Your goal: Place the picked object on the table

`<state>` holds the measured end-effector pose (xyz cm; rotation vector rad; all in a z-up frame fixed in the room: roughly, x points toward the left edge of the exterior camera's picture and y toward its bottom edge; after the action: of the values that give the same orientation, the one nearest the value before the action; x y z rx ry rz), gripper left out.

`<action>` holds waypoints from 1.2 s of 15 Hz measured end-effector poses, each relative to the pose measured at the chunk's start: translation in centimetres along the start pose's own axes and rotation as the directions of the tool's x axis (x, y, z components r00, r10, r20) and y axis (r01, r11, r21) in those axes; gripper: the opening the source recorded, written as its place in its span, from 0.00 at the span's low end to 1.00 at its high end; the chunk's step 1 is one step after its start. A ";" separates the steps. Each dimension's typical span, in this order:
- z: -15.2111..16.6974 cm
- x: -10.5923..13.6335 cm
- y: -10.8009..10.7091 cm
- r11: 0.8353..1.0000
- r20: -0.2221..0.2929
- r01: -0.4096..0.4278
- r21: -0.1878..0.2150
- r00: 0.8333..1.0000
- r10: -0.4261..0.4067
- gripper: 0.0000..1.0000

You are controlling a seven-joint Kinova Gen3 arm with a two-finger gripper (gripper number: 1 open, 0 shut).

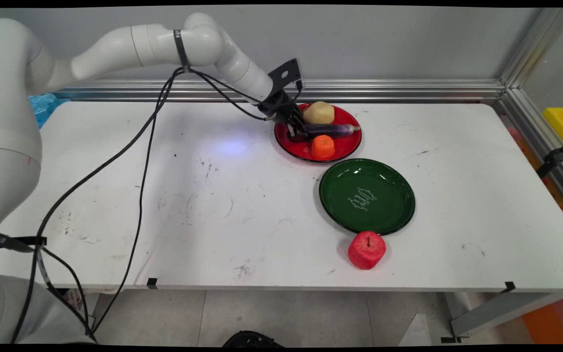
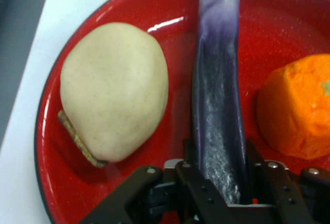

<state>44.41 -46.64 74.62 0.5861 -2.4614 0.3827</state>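
Eggplant [image 2: 219, 105], long and purple, lies lengthwise on a red plate [image 2: 170, 38], and the hand [image 2: 219, 167] is clenched around its near end. One black finger presses each flank, so the hand is grasping the eggplant, which appears to rest on the plate rather than hang clear of it. Just to the left of the hand, in its own view, sits a pale pear [image 2: 113, 90] with a dry stalk at its base, close beside the eggplant. Just to the right sits an orange fruit [image 2: 296, 105], also near the eggplant but apart from it. Further from the hand, beyond the red plate's rim, a green plate [image 1: 340, 186] lies on the white bench [image 1: 213, 195] with nothing on it. Furthest off, a red apple [image 1: 366, 250] stands on the bench just beside the green plate's far rim.
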 end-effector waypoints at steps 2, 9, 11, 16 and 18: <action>-0.4 0.5 0.2 1.000 -0.007 0.004 0.010 1.000 -0.004 0.00; -4.3 1.5 2.8 0.996 -0.018 0.069 0.056 0.998 -0.068 0.00; -5.9 1.0 4.5 0.996 -0.009 0.076 0.055 0.997 -0.076 0.00; -8.4 -0.5 7.6 0.996 0.017 0.081 0.049 0.997 -0.082 0.00; -9.7 -1.8 9.2 0.996 0.035 0.080 0.041 0.996 -0.081 0.00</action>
<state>45.74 -34.35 79.98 0.7128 -2.4608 0.3922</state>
